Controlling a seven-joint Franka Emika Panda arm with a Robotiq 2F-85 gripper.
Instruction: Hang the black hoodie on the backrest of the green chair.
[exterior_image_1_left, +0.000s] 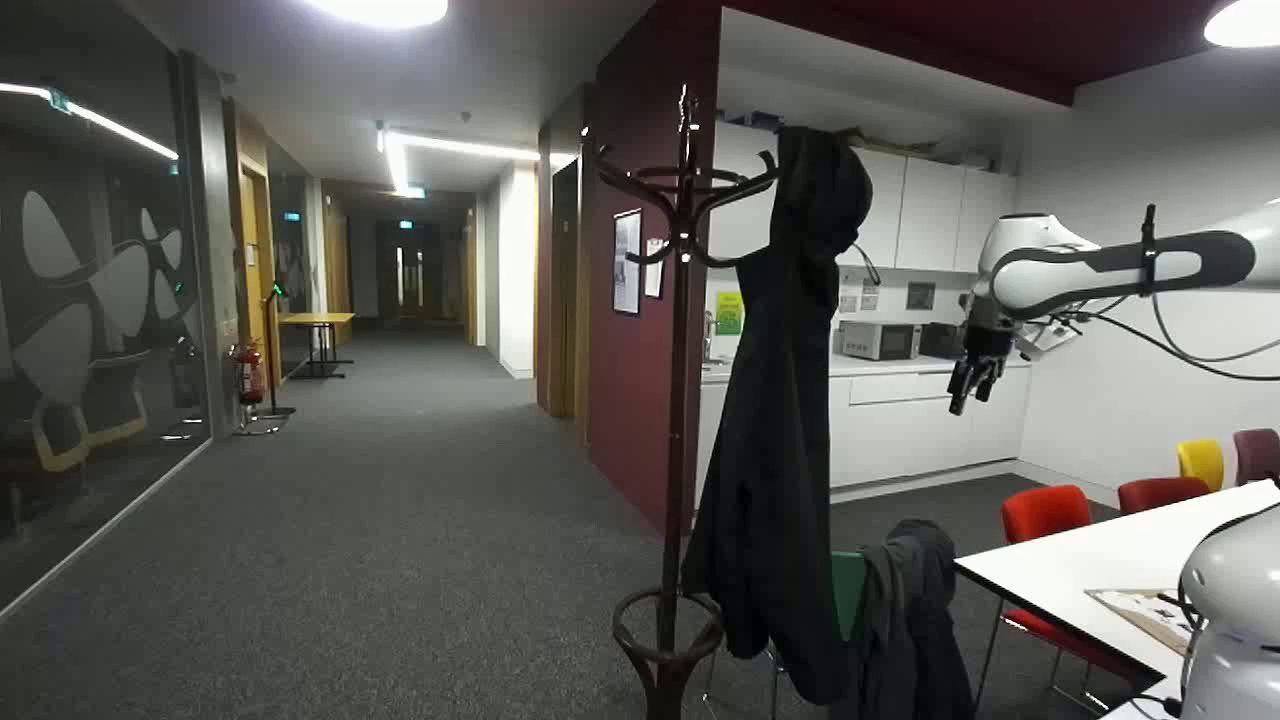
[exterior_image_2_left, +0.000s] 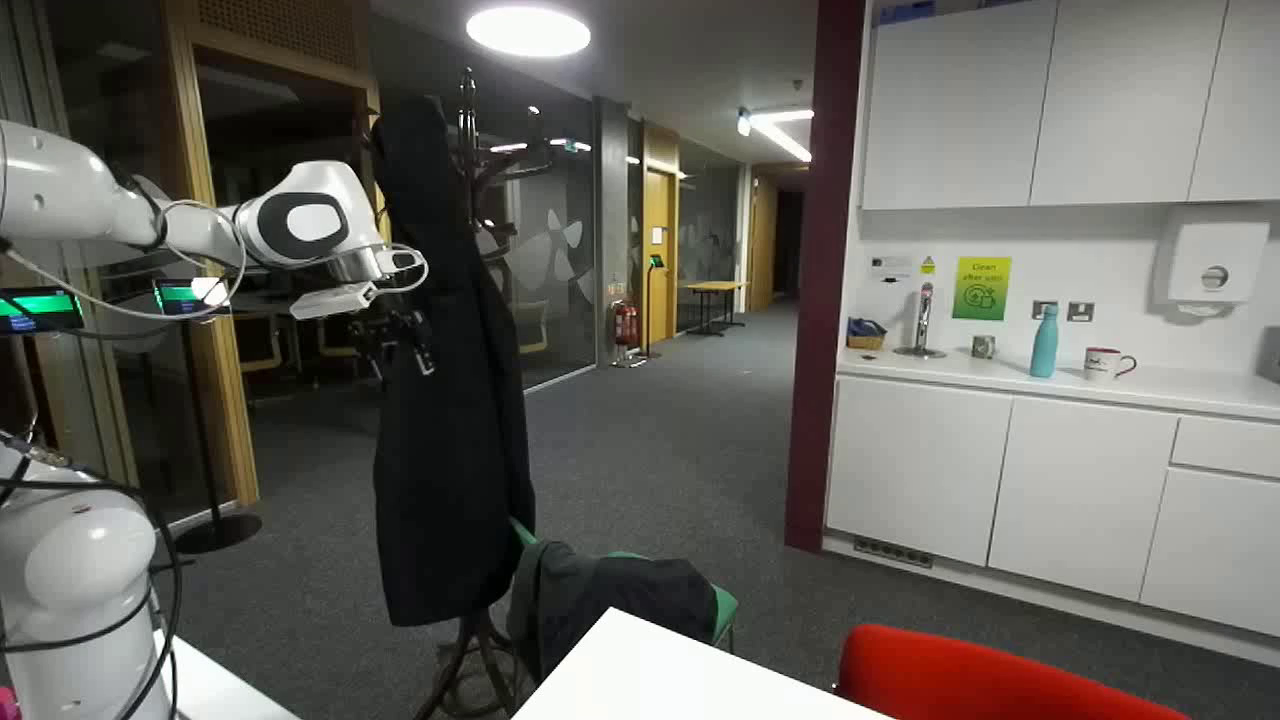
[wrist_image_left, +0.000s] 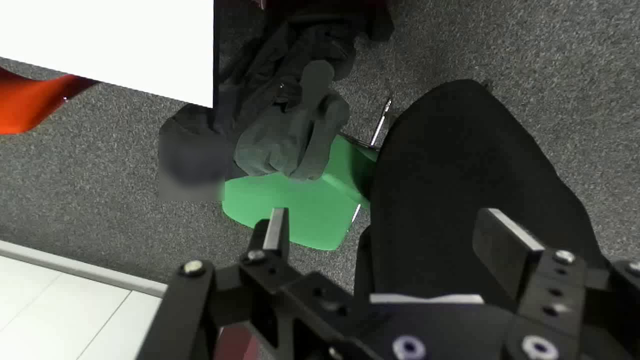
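The black hoodie (exterior_image_1_left: 785, 430) hangs by its hood from the coat stand, with its lower end near the green chair. In an exterior view my gripper (exterior_image_1_left: 970, 398) points downward, apart from the hoodie and to its right. Seen from another place, the gripper (exterior_image_2_left: 402, 368) overlaps the black cloth (exterior_image_2_left: 450, 470). The wrist view shows the gripper (wrist_image_left: 383, 214) open, fingers wide apart and nothing held; the hoodie (wrist_image_left: 440, 165) lies beyond them. Part of the green chair (wrist_image_left: 295, 207) shows below, its seat and backrest (exterior_image_1_left: 847, 592) partly covered by a dark grey garment (wrist_image_left: 295, 140).
The dark coat stand (exterior_image_1_left: 678, 430) rises beside the hoodie, its ring base close to the green chair. A white table (exterior_image_2_left: 640, 670) has its corner next to that chair. Red chairs (exterior_image_1_left: 1045, 515) stand along the table. Kitchen units (exterior_image_2_left: 920, 450) line the wall.
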